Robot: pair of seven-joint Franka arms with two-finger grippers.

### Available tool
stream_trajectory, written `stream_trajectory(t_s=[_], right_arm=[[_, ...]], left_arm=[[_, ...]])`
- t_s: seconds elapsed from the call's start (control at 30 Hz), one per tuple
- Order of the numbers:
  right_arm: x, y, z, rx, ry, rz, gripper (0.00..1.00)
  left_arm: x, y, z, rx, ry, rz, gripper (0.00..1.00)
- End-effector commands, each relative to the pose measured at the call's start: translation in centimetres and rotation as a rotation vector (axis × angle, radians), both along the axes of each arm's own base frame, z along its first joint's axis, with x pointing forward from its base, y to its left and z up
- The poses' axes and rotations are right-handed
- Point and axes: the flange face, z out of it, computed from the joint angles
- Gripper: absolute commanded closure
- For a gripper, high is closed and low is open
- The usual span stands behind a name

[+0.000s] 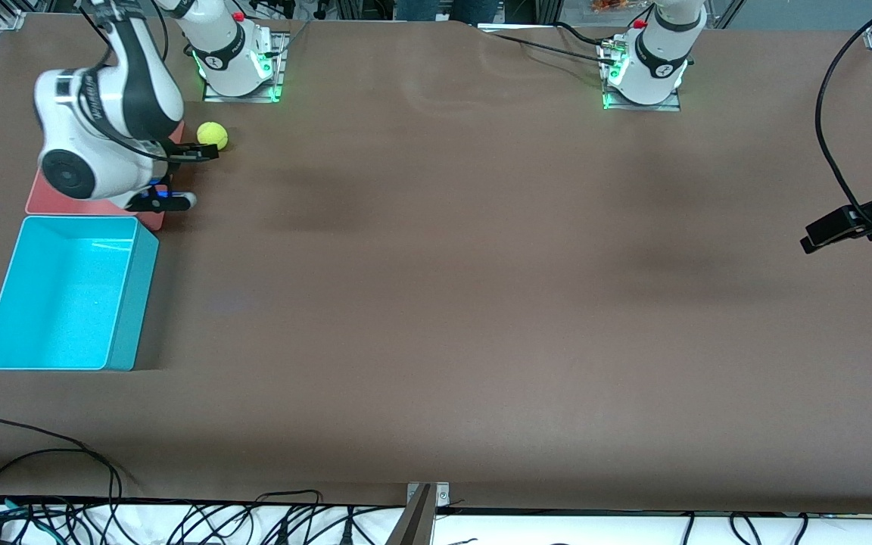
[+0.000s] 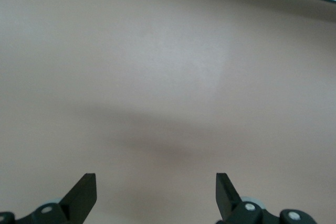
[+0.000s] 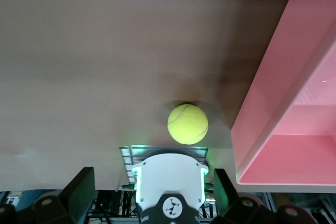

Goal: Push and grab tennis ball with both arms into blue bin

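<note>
The tennis ball lies on the brown table beside the pink bin, close to the right arm's base. In the right wrist view the ball sits apart from the fingers, ahead of the gap between them. My right gripper is open and empty, well above the table beside the pink bin, still some way off the ball; it also shows in the right wrist view. The blue bin stands empty, nearer to the front camera than the pink bin. My left gripper is open and empty over bare table at the left arm's end.
The pink bin's wall is close beside the ball. The right arm's base stands just past the ball. Cables hang by the left arm's end and along the table's front edge.
</note>
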Motion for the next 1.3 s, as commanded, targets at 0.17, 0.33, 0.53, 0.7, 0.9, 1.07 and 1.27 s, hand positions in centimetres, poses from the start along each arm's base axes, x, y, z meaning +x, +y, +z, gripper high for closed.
stream_trajectory(t_s=[0.17,0.33,0.53,0.7,0.9,1.07,1.27], right_arm=[[-3.9,-0.3,-4.1,-0.010,-0.021,0.035,0.00],[-5.7,-0.5,-6.1,-0.014,-0.004,0.042,0.00],[-6.6,-1.3,-8.0,-0.048,0.013,0.092,0.00],[-8.2,-1.3,-9.7,-0.049,0.010,0.089,0.00],[-9.5,-1.6,-10.7,-0.049,0.023,0.085,0.00],[-10.6,-2.2,-11.8,-0.044,0.020,0.072,0.00],[-11.5,-2.7,-13.7,-0.043,0.027,0.079,0.00]], left_arm=[[-2.2,-0.9,2.7,-0.059,-0.028,0.014,0.00],[-2.8,-1.9,2.3,-0.060,-0.012,0.000,0.00],[-3.6,-4.0,1.8,-0.059,0.006,-0.031,0.00],[-3.4,-4.0,1.6,-0.056,0.008,-0.033,0.00],[-3.5,-3.1,1.5,0.039,0.021,-0.044,0.00],[-3.6,-2.5,1.7,0.082,0.019,-0.045,0.00],[-3.7,-4.5,1.6,0.080,0.024,-0.091,0.00]])
